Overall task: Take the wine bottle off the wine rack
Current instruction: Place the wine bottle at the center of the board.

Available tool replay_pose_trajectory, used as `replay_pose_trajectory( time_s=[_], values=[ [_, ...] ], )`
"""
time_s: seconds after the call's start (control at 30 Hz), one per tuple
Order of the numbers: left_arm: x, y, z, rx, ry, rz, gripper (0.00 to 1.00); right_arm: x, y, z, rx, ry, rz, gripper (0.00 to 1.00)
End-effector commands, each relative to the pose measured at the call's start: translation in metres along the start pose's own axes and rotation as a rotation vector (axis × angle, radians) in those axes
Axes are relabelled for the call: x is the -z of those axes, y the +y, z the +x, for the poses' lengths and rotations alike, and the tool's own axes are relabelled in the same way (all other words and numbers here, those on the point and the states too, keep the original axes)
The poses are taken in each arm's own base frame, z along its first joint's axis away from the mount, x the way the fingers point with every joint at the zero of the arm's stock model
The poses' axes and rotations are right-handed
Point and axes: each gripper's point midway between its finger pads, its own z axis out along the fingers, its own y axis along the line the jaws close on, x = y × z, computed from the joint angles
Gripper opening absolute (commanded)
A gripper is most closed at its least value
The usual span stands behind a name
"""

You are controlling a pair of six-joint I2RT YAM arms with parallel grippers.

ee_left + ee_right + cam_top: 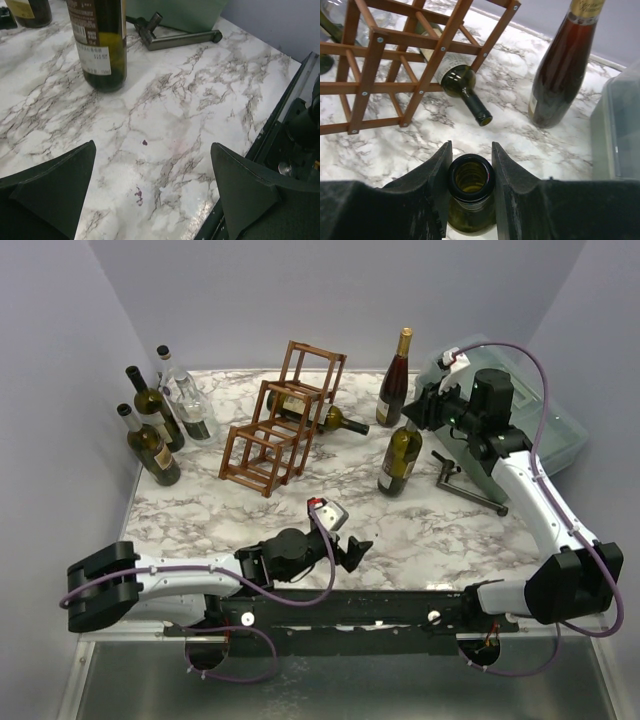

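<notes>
Wine bottle of dark green glass stands upright on the white marble desk right of the reddish-brown wooden wine rack, its neck clamped in the right gripper. A skewed release could tip it onto the tall brown bottle, also right of the rack. The left gripper gapes wide, empty.

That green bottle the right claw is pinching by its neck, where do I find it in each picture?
Top external: the green bottle stands right of centre, its neck in the right gripper.
Left wrist: at the top, left of centre, only its lower body and label showing.
Right wrist: bottom centre, its open mouth seen from above.
Shared landmark: the greenish bin beside it.
</notes>
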Motion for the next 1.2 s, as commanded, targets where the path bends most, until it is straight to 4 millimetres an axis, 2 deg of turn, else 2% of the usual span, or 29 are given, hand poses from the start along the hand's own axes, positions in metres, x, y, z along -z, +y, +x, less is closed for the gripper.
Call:
replay_pose_trajectory(
  time_s=[0.0,0.3,0.53,0.93,1.17],
  values=[
    [0.013,-0.001,0.001,0.019,0.082,0.014,0.99,0.001,-0.019,-0.042,0.128,-0.085,0.091,0.0],
    [0.038,0.007,-0.035,0.064,0.026,-0.005,0.99,-0.021,-0.05,-0.059,0.177,-0.107,0.19,0.0],
    [0.061,0.02,-0.051,0.104,-0.006,-0.045,0.99,-0.036,-0.077,-0.068,0.205,-0.121,0.268,0.0],
    [0.086,0.037,-0.055,0.137,-0.043,-0.095,0.99,-0.054,-0.117,-0.075,0.198,-0.126,0.344,0.01],
    [0.09,0.039,-0.055,0.149,-0.048,-0.102,0.99,-0.059,-0.128,-0.075,0.194,-0.124,0.362,0.09]
  ],
)
